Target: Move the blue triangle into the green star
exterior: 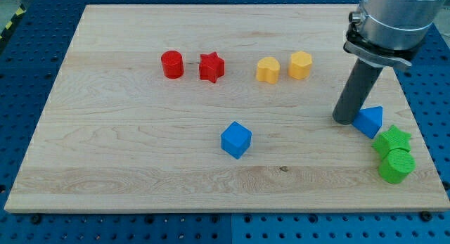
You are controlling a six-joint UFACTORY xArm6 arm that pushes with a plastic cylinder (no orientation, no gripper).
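Note:
The blue triangle (370, 121) lies near the board's right edge. The green star (391, 140) lies just below and to the right of it, almost touching it. My tip (345, 119) rests on the board against the blue triangle's left side. The rod rises up and to the right from there to the arm at the view's top right.
A green cylinder (396, 166) sits directly below the green star, touching it. A blue cube (235, 139) lies at the board's middle. A red cylinder (172, 64), red star (211, 67), yellow heart (267, 69) and yellow hexagon (300, 65) form a row at the top. The board's right edge (422, 131) is close.

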